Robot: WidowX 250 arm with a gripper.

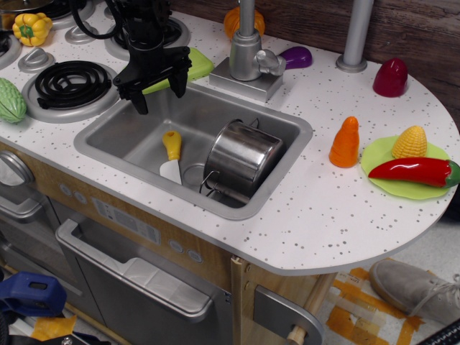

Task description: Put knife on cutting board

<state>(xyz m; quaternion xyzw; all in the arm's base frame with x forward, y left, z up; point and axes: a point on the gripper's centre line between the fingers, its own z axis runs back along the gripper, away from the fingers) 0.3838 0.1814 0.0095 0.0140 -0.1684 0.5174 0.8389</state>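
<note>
The knife lies flat on the floor of the sink, yellow handle pointing far and white blade pointing near, just left of a steel pot that is tipped on its side in the same basin. The cutting board rests on the counter at the far edge of the sink, left of the faucet, and is partly hidden by the arm; no object is seen on its visible part. The gripper hangs above the far left corner of the sink with its two black fingers spread apart and nothing between them. It is above and to the far side of the knife and does not touch it. Judged from this arrangement, the task is at an early stage: the knife has not been grasped, lifted or moved to the board. Remaining steps appear to be a descent into the basin, a grasp on the handle, a lift clear of the sink wall, and a short transfer to the far side onto the board. The pot lies near the knife and may limit finger clearance on the right side.
</note>
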